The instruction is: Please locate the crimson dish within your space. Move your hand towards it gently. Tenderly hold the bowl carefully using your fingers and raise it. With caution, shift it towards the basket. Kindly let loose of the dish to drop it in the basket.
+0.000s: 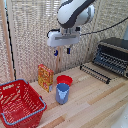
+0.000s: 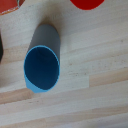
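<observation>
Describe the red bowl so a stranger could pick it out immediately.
Start at the big red wire basket on the wooden table; toward the exterior view's right stands a box. Beside it sits the red bowl, just behind the taller blue cup: low, round, solid red.

A blue cup (image 1: 62,93) is set upright on the wooden table (image 1: 95,107), and its open mouth can be seen in the wrist view (image 2: 42,68). A flat box (image 1: 45,77) with red and yellow print is stood up just beside the cup, toward the exterior view's left. A black toaster oven (image 1: 113,55) is placed at the exterior view's right, with its door laid open. A woven screen (image 1: 30,35) is seen behind the table.
</observation>
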Robot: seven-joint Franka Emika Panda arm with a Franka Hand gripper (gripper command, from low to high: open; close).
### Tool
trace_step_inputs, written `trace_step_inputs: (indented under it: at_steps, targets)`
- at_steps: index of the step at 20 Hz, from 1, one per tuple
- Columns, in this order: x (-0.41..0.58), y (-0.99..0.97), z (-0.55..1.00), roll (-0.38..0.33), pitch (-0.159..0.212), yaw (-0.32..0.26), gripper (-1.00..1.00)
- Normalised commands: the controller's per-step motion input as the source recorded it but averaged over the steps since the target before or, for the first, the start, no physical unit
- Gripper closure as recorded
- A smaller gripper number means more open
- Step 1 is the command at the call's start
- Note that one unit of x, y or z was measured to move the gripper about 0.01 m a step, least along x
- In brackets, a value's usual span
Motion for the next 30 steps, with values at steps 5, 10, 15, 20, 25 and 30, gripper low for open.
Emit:
trace_step_inputs:
  at_steps: [5, 10, 15, 20, 25, 30]
  targets:
    - [0.171, -0.68, -0.23, 0.097, 0.024, 0.033, -1.0]
    - [0.219, -0.67, -0.25, 0.094, 0.029, 0.048, -1.0]
    - [0.208, -0.48, -0.27, 0.071, 0.009, 0.024, -1.0]
    - [0.218, -0.16, -0.47, 0.044, 0.0, -0.043, -1.0]
    - [0.222, -0.08, -0.52, 0.04, 0.02, -0.104, -1.0]
    - [0.07, -0.05, -0.42, 0.006, 0.03, -0.118, -1.0]
